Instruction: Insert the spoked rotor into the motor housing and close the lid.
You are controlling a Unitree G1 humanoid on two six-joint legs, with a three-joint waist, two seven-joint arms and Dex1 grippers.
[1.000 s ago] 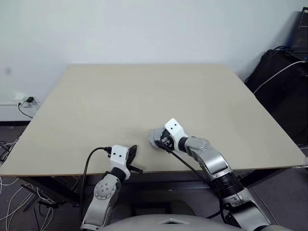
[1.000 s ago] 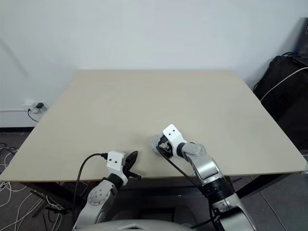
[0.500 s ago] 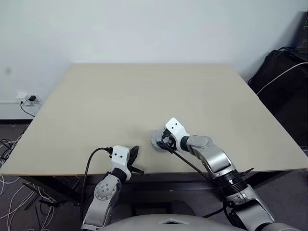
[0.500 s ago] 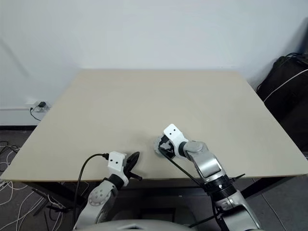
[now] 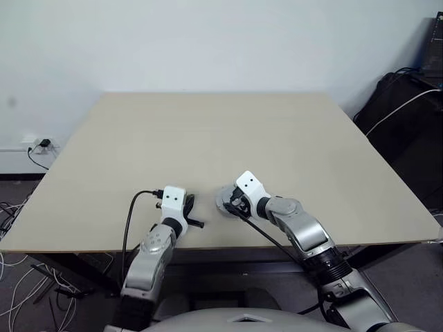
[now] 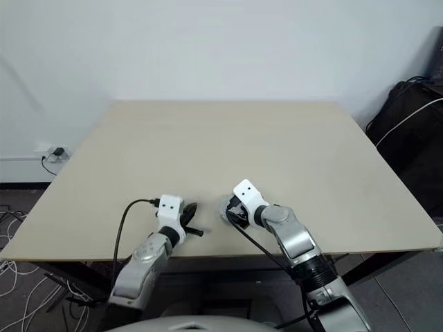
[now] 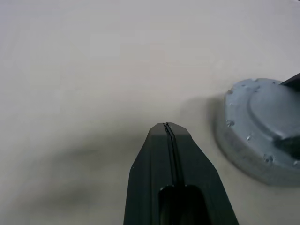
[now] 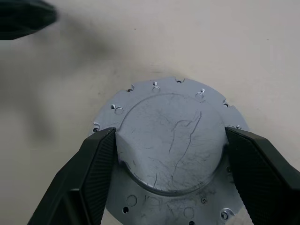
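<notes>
A round silver-grey lid with a raised centre and small screw holes lies on the table near its front edge, topping a thick grey round body. The motor housing and the spoked rotor are hidden. My right gripper straddles the lid, one black finger against each side of the raised centre. My left gripper is shut and empty. It hovers low over the table, a short way to the left of the lid, pointing forward.
The table's front edge runs just behind both hands. A black bag with a white cable stands off the table's right side. Cables and a wall socket are on the left by the floor.
My left hand has come forward from the table's front edge onto the tabletop, closer to the lid. The right gripper and the lid have stayed put.
</notes>
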